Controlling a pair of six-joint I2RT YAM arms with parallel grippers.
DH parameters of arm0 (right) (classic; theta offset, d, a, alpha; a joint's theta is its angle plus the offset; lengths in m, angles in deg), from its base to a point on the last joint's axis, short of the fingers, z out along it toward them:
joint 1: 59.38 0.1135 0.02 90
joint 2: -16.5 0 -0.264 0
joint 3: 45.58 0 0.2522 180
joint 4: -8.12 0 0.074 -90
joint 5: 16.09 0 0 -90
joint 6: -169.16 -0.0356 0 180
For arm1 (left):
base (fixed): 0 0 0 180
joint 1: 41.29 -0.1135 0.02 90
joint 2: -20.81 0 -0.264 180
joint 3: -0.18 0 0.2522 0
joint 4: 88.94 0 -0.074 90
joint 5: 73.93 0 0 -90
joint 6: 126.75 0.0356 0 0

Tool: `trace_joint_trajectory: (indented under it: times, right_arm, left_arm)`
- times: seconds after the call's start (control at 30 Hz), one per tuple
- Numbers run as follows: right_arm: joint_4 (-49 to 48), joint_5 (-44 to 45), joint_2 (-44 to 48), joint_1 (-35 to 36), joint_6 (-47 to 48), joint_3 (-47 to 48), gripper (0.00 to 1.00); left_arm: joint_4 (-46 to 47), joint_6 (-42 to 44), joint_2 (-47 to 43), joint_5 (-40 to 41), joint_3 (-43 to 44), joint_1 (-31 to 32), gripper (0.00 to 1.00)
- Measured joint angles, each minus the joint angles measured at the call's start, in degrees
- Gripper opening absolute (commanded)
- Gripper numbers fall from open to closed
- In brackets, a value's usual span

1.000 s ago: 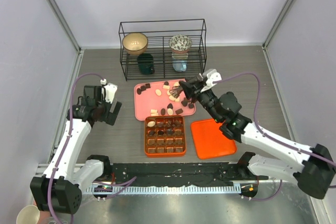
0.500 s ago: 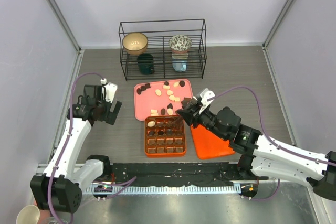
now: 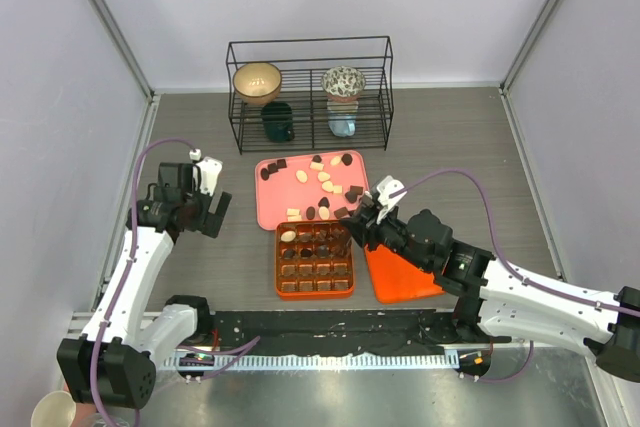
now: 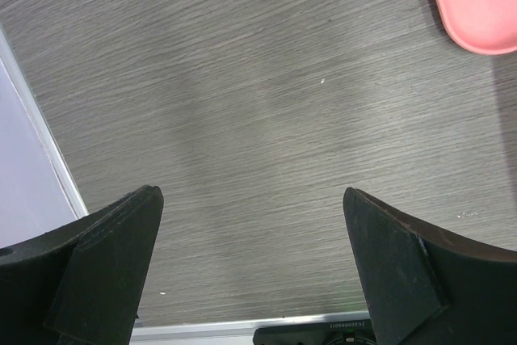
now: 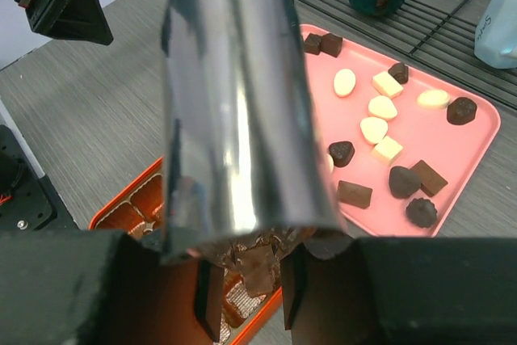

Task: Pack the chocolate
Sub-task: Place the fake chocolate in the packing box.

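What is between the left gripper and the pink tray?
Only bare table, nothing else. The left wrist view shows it between the open left gripper and the tray corner.

Left of the pink tray [image 3: 270,215]: bare table [image 3: 200,142], an open lane from the left wall [image 3: 70,147] to the tray's edge. Only the left pincer [image 3: 207,215] hangs in it, jaws spread wide over wood grain.

Back centre: the loaded wire rack [image 3: 310,92] closes that stretch. Bare strips either side. The table's far right quarter is open.

The orange gridded box [image 3: 314,292] sits just in front of the tray, the orange lid [image 3: 400,282] just beside it on the right. The right arm [image 3: 480,272] lies diagonally over the lid. The right pincer [image 3: 355,227], closed on a shiny metal tool [image 5: 257,271], covers the box's far right corner. The left and near cells are reachable from above.
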Motion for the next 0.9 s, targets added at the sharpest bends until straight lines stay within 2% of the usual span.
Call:
trace_joint_trajectory:
  times: [0.37,0.57,0.73,0.9]
  right_arm:
    - [-4.33,1.09,-1.42,0.00,0.92,-1.03,0.32]
    - [-5.31,1.14,-2.34,0.00,0.98,-1.09,0.42]
    - [-5.53,1.60,-2.14,0.00,1.20,-1.09,0.42]
    - [-5.86,2.12,-1.77,0.00,2.19,-1.09,0.38]
  left_arm:
    - [-0.04,-0.39,-0.02,-0.02,0.00,0.00,1.00]
    - [-0.37,-0.37,-0.44,0.00,0.00,0.00,1.00]
    - [-0.46,-0.39,-0.72,0.00,0.00,0.00,1.00]
    - [-0.52,-0.39,-0.72,-0.02,0.00,0.00,1.00]
